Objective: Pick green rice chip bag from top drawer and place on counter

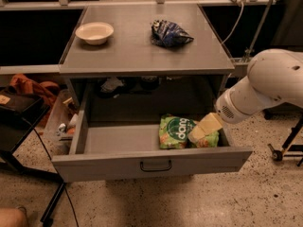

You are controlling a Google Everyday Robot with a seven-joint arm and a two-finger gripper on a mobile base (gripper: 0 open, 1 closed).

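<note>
Green rice chip bag (pixel 176 132) lies flat at the right of the open top drawer (pixel 151 161), close behind its front panel. I see my gripper (pixel 204 128) down inside the drawer, over the bag's right end; I cannot tell whether it grips. On the counter (pixel 132 56) above sit 1 white bowl (pixel 94 32) and 1 dark blue snack bag (pixel 170 33), well apart.

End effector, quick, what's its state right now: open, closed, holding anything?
End effector: down in the top drawer, at the right end of the green rice chip bag; open or closed, and whether it holds anything, cannot be told.
</note>
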